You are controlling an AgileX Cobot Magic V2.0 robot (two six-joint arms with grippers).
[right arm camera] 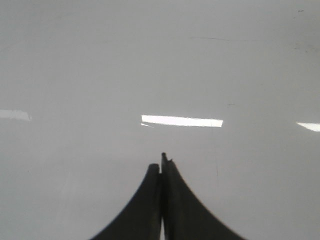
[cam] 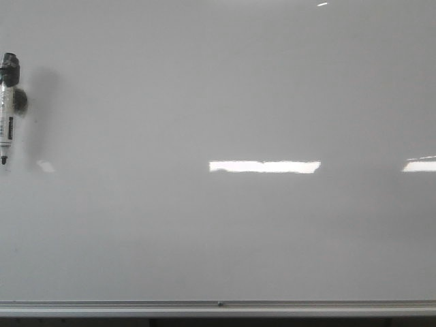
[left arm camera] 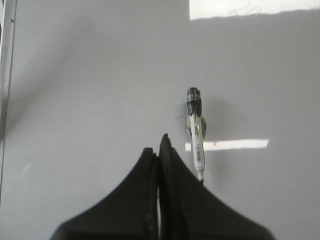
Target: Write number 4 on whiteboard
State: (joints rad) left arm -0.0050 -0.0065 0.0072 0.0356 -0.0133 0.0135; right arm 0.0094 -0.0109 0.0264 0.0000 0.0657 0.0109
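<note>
While the whiteboard (cam: 225, 231) fills pretty much the whole front view, no number 4 shows on it, just glare strips (cam: 264, 166) and a silver rail (cam: 218, 308) along the bottom edge. A white marker pen (cam: 7, 109) with a black cap sits at the far left of the board, upright-ish, with a dark blob behind it that I can't make out. Left gripper (left arm camera: 160, 145) has its jaws pressed together on nothing, tips just beside the marker's lower end, not touching as far as I can tell. Right gripper (right arm camera: 162, 162) has its fingers together too, empty, facing bare board.
</note>
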